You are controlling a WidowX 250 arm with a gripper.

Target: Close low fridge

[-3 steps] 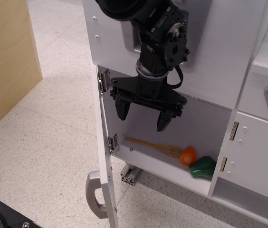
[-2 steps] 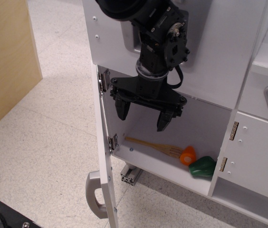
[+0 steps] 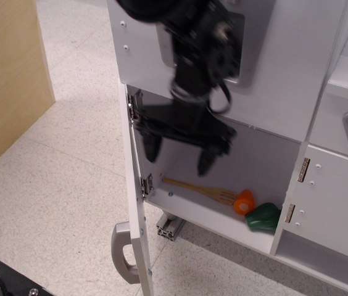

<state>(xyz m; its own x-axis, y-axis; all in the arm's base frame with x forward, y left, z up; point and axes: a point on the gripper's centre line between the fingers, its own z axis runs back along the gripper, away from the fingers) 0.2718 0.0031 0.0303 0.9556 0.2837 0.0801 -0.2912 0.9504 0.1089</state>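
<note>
The low fridge (image 3: 266,154) is a white compartment with a grey inside, standing open. Its flat white door (image 3: 138,209) is swung out towards me, seen nearly edge-on, with a grey loop handle (image 3: 121,253) near its lower end. My black gripper (image 3: 177,154) hangs open and empty in front of the compartment's opening, just right of the door's hinges (image 3: 135,103). It is blurred by motion. Inside lie a wooden spatula (image 3: 202,189), an orange toy (image 3: 244,201) and a green toy (image 3: 262,216).
A white panel with a recessed grey niche (image 3: 273,55) is above the fridge. Smaller white cabinet doors with brass hinges (image 3: 340,203) stand at the right. A wooden board (image 3: 7,74) stands at the left. A black object (image 3: 7,280) sits at the bottom left on the speckled floor.
My gripper has shifted left towards the open door and is now blurred by motion. The door and the things inside have not moved.
</note>
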